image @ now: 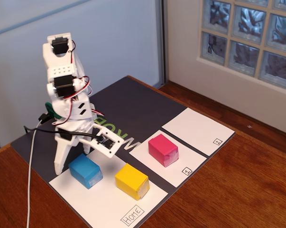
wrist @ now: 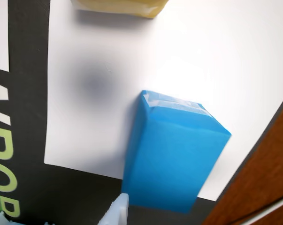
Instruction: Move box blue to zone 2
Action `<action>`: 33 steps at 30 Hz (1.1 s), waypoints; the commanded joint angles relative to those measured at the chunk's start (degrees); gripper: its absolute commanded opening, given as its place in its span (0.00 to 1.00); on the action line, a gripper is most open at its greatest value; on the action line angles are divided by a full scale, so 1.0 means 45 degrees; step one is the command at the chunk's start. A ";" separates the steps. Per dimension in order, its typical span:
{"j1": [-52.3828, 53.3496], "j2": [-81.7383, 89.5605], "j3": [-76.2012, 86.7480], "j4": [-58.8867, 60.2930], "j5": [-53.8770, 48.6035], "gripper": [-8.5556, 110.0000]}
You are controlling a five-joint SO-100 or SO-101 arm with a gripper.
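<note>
Fixed view shows the box blue (image: pixel 86 171) lying flat on the left part of the sheet marked "Home" (image: pixel 107 206), its long axis running from upper left to lower right in that view, one glossy taped end turned toward the lower right. Just above and behind it hangs the white arm, and the gripper (image: pixel 86 151) stands spread, one finger (image: pixel 61 159) held above the sheet's edge left of the box and the other (image: pixel 110 148) reaching out past its upper right; neither touches the box. In the wrist view the box blue (wrist: pixel 172 157) fills the middle, a taped end toward the top, with a white fingertip (wrist: pixel 117 211) close by its lower left edge. A yellow block (image: pixel 132 181) lies near on the same sheet, to the right. A magenta block (image: pixel 163 149) sits on the sheet marked "1" (image: pixel 145 154), and zone 2 (image: pixel 197 130), boxed "2" at its corner, lies beyond, well apart from the box blue. All rest on a dark mat (image: pixel 128 107) with partly hidden green and white lettering on the wooden bench (image: pixel 237 185).
</note>
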 commanded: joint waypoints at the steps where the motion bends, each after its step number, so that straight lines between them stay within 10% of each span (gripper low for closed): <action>1: -0.0352 0.0039 0.0234 -0.0078 0.0723 0.55; 33: -0.0723 -0.0391 0.3984 -0.3770 0.1738 0.52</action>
